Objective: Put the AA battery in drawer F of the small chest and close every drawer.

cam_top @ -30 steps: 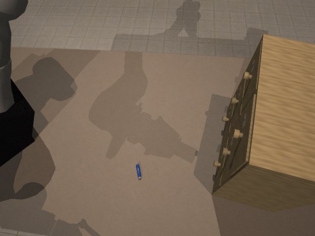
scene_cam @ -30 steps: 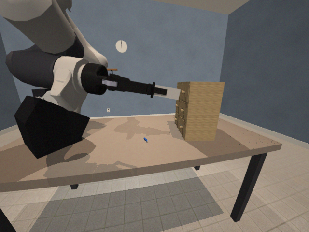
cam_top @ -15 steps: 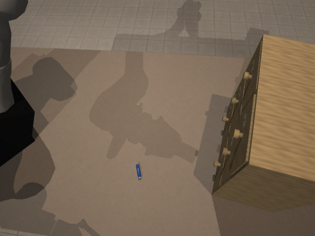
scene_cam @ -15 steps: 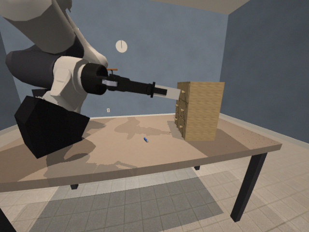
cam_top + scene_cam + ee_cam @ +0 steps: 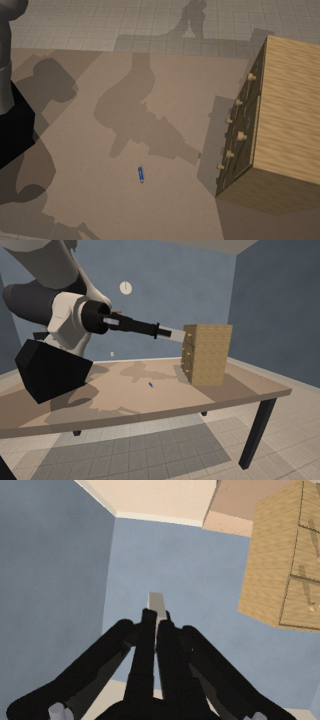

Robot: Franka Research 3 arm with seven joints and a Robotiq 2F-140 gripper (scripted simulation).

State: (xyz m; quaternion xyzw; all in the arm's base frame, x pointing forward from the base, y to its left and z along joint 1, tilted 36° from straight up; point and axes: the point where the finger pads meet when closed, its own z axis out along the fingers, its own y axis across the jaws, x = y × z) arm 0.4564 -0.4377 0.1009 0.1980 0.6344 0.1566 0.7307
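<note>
The blue AA battery (image 5: 140, 174) lies on the table, apart from the chest; it also shows in the exterior view (image 5: 150, 384). The small wooden chest (image 5: 271, 121) stands at the right with six knobbed drawers, all seemingly flush with its front; the drawer letters are too small to read. It also shows in the exterior view (image 5: 206, 354) and the wrist view (image 5: 287, 567). My gripper (image 5: 178, 337) is shut and empty, held level high above the table, its tips clear of the chest, toward the table's front side. In the wrist view the shut fingers (image 5: 156, 603) point past the chest's side.
The black robot base (image 5: 49, 369) stands at the table's left. The table's front edge (image 5: 144, 415) runs below the battery. The arm (image 5: 67, 314) reaches along the table's front side.
</note>
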